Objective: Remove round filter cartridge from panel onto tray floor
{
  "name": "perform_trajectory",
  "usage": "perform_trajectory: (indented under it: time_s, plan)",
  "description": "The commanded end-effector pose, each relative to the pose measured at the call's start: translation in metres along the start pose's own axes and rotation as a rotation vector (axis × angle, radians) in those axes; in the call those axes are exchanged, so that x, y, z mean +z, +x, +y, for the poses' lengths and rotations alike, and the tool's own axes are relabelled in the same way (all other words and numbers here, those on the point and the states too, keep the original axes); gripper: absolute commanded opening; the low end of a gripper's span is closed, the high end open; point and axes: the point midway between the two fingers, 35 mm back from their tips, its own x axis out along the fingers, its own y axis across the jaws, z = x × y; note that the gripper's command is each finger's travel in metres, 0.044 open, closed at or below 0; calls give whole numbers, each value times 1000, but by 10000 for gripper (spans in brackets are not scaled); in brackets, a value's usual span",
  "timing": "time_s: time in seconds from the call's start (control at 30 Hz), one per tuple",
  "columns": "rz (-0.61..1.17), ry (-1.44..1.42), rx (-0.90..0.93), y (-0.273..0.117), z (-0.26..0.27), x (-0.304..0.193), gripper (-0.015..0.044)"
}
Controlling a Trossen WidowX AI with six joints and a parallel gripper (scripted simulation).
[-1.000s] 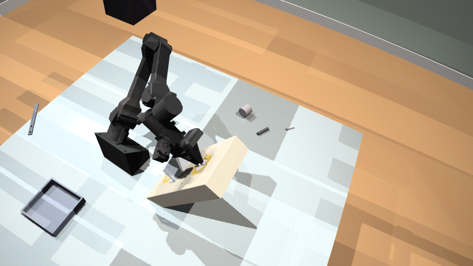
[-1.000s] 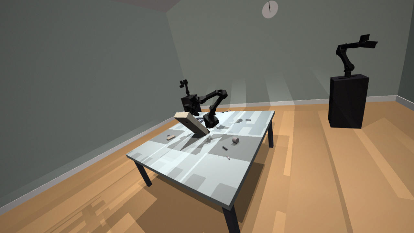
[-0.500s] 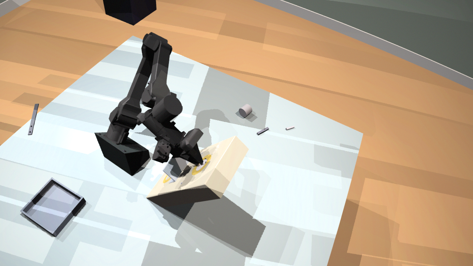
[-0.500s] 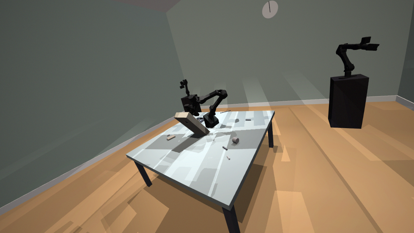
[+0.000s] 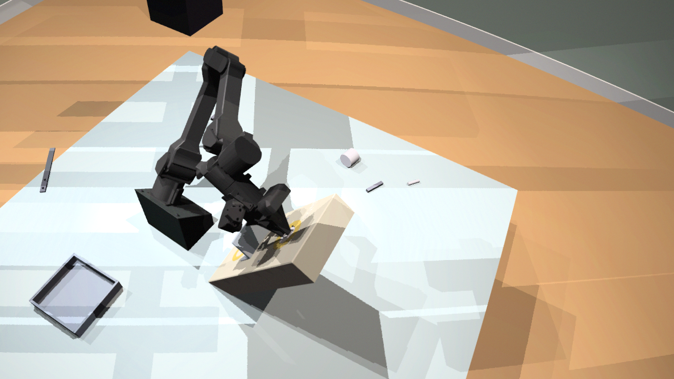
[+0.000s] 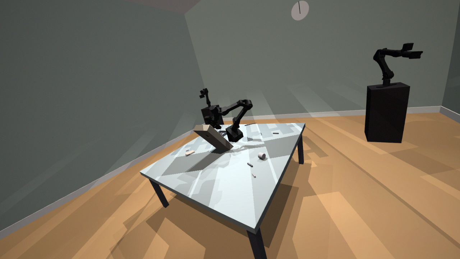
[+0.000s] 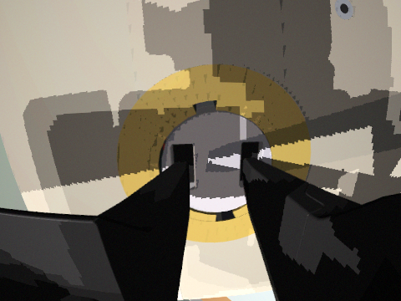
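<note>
The round grey-white cartridge (image 7: 221, 125) sits in the tilted beige service panel (image 5: 326, 211) (image 6: 210, 136) (image 7: 83, 42), inside a yellow ring (image 7: 209, 77). Its two dark slots stand side by side in the wrist view. My gripper (image 5: 286, 234) (image 7: 215, 170) is partly open, one fingertip at each slot, with the cartridge's middle strip showing between them. The tips cover the slots' lower parts, and how deep they reach is hidden. The tray (image 5: 75, 294), grey and square with low walls, lies empty on the table at the lower left of the top view.
A grey upright guard (image 5: 247, 239) stands on the panel beside my gripper. A pale cylinder (image 5: 349, 158) (image 6: 261, 156), a dark bar (image 5: 374, 186) (image 6: 249, 164) and a small peg (image 5: 413, 182) (image 6: 253, 175) lie beyond the panel. A long flat bar (image 5: 47, 169) lies near the table edge.
</note>
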Motion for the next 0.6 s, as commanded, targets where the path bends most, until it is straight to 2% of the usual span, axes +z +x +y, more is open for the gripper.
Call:
perform_trajectory:
  time_s: [0.0, 0.57]
  plan:
    - [-5, 5, 2, 1, 0, 1, 104]
    - [-5, 5, 2, 3, 0, 1, 104]
